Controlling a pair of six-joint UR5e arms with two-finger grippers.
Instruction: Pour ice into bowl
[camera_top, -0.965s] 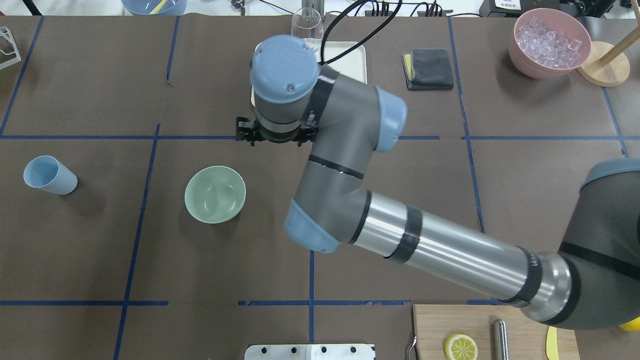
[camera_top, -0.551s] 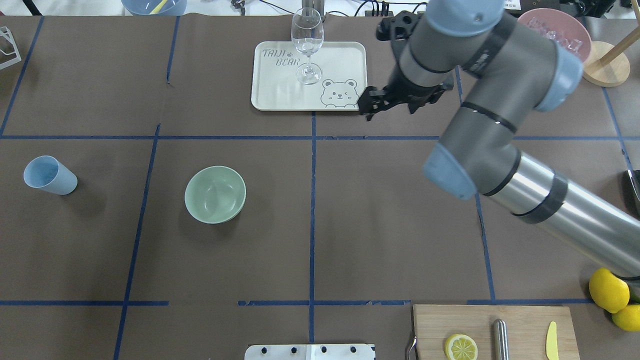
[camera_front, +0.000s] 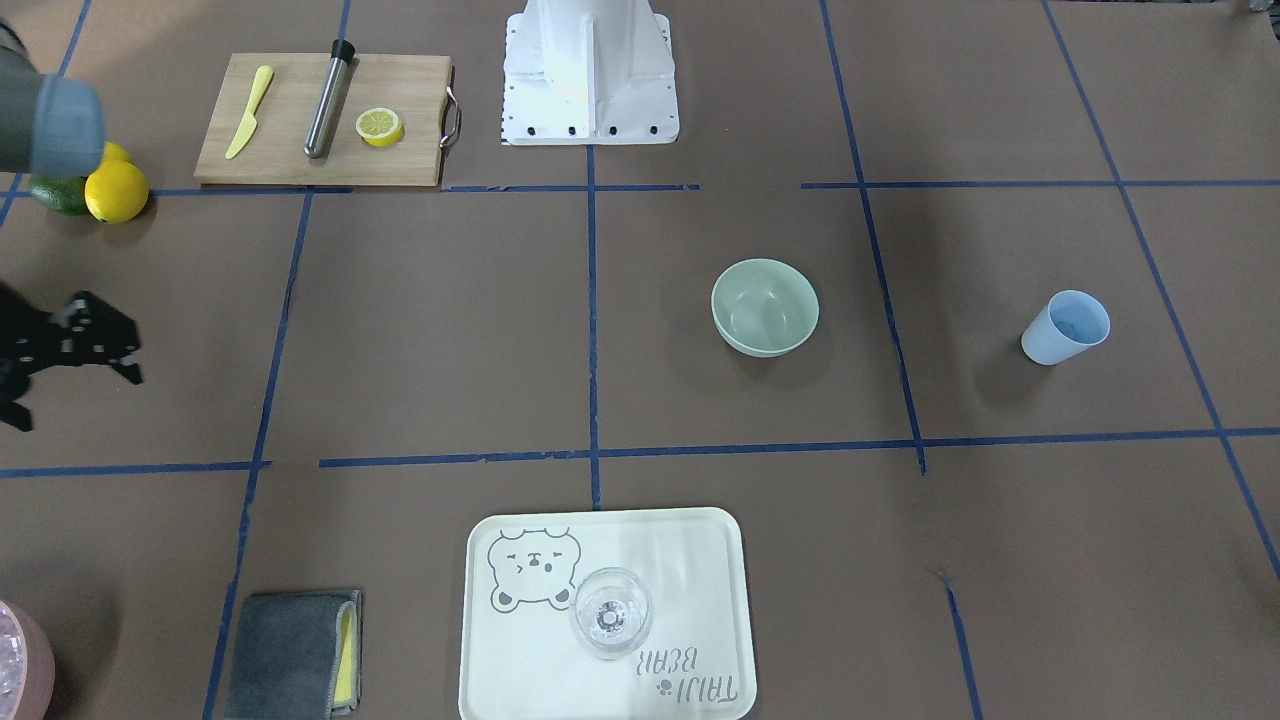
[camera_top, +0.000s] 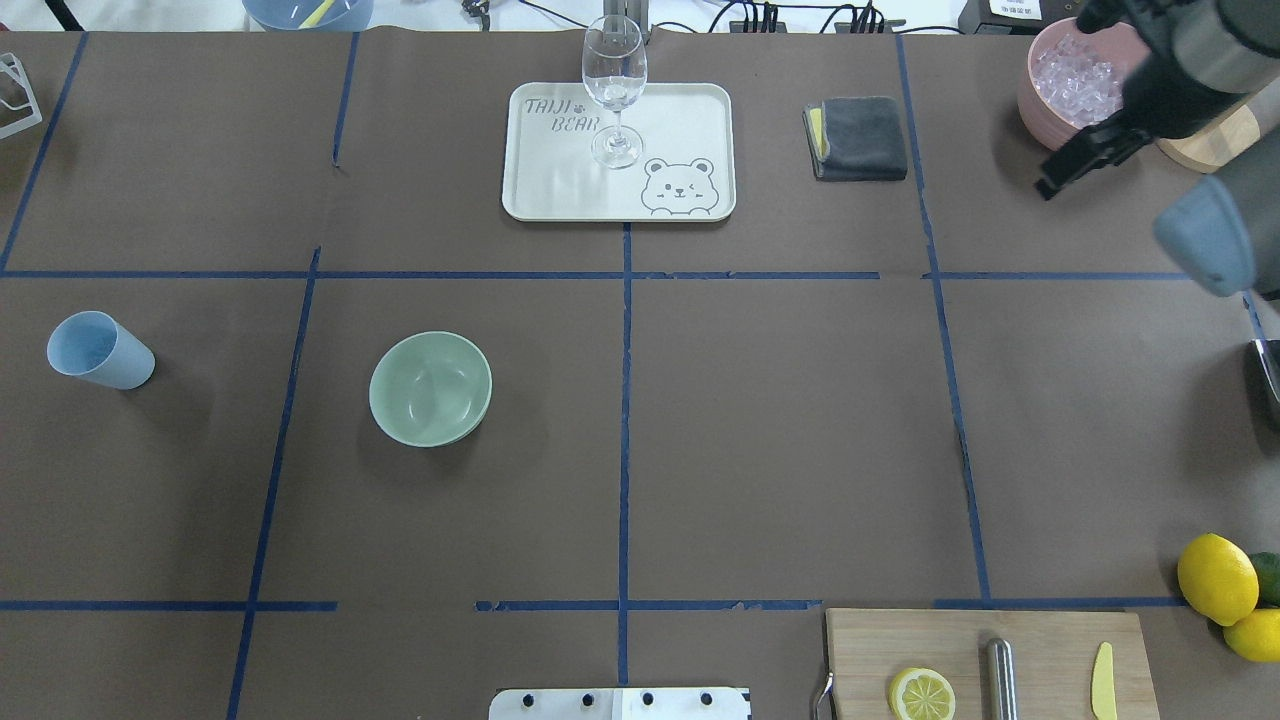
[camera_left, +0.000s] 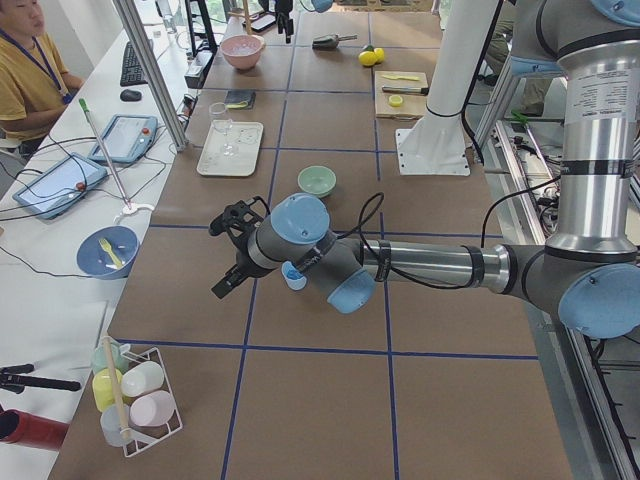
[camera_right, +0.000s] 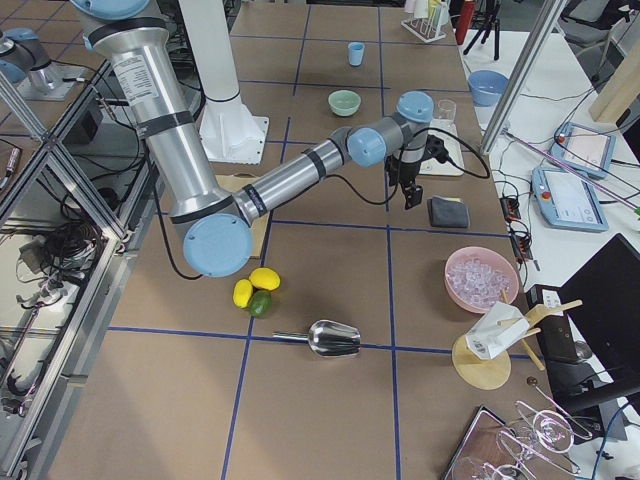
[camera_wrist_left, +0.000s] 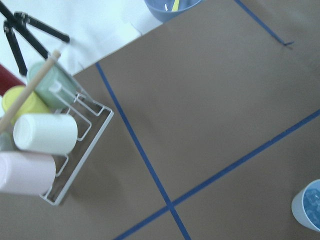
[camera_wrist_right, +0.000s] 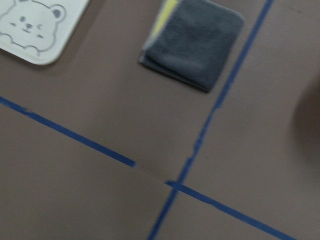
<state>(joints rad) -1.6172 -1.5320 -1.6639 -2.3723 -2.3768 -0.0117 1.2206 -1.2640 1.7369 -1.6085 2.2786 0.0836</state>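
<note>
The mint-green bowl (camera_top: 430, 388) stands empty left of the table's middle, and also shows in the front view (camera_front: 765, 307). Clear ice (camera_top: 1075, 75) fills the pink container (camera_top: 1040, 120) at the back right. My right gripper (camera_top: 1060, 175) hangs at that container's near side, open and empty; it also shows in the front view (camera_front: 75, 400). The light blue cup (camera_top: 98, 350) stands far left; the left wrist view (camera_wrist_left: 310, 205) shows pale glassy bits in it. My left gripper (camera_left: 235, 250) shows only in the left side view, high near the cup; it is open and empty.
A tray (camera_top: 560, 190) with a wine glass (camera_top: 613, 90) is at the back centre, with a grey cloth (camera_top: 858, 138) to its right. A cutting board (camera_top: 860, 650), lemons (camera_top: 1215, 578) and a metal scoop (camera_right: 335, 340) lie near right. A cup rack (camera_wrist_left: 55, 150) stands far left.
My right arm has swung fast from above the table's middle to the right and back, and now stands by the pink container. The bowl, cup and tray have not moved.
</note>
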